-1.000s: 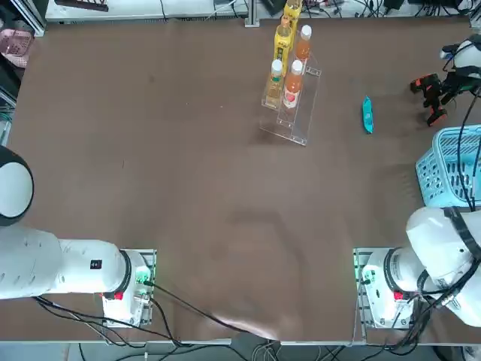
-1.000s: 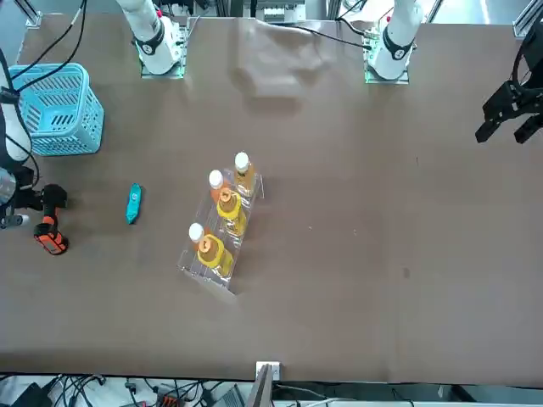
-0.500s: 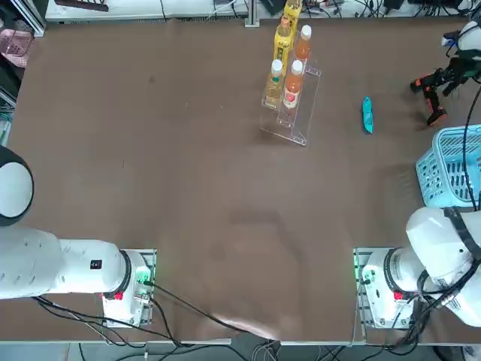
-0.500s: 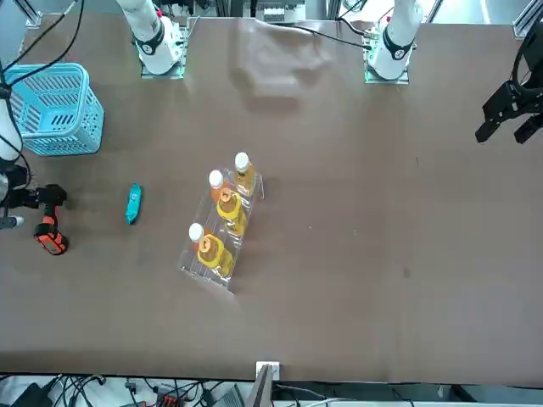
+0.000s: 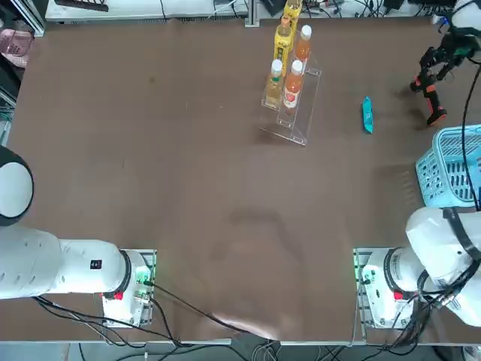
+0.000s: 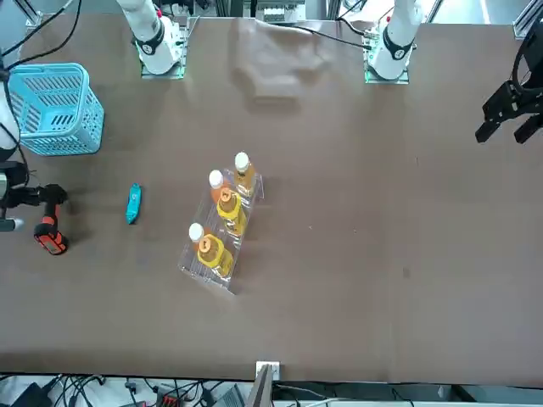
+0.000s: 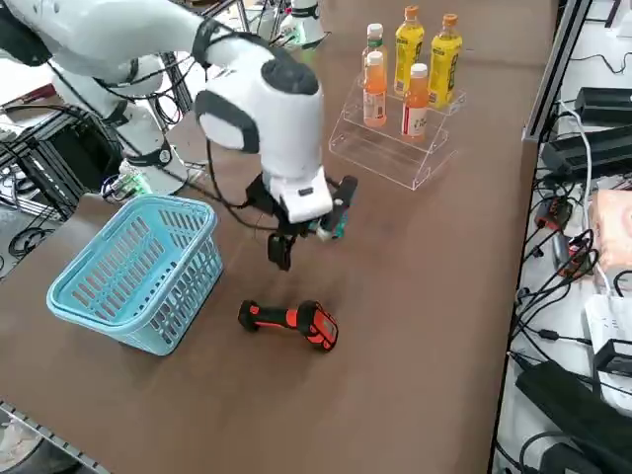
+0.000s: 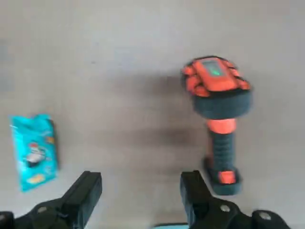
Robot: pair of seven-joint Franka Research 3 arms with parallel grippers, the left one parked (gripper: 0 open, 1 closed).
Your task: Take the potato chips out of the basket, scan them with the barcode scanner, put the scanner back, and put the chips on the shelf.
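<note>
The potato chips [image 5: 367, 114], a slim teal packet, lie flat on the table between the shelf [image 5: 290, 113] and the barcode scanner [image 5: 434, 107]. The black and orange-red scanner [image 7: 293, 322] lies on its side just beyond the light blue basket [image 7: 136, 269]. My right gripper [image 8: 140, 191] hangs open and empty above the table, with the scanner [image 8: 218, 106] off one finger and the chips [image 8: 33, 150] off the other. From above, the gripper [image 5: 443, 59] sits past the scanner, near the table's far right corner. The gripper [image 7: 308, 232] touches nothing.
The clear stepped shelf [image 6: 216, 237] holds several orange and yellow drink bottles [image 5: 284, 45] at the far middle of the table. The basket [image 5: 453, 165] stands by the right edge. Cables and equipment [image 7: 583, 109] lie beyond the table's far edge.
The right gripper has drawn away from the scanner toward the table's far edge, still open. Scanner, chips and basket have not moved.
</note>
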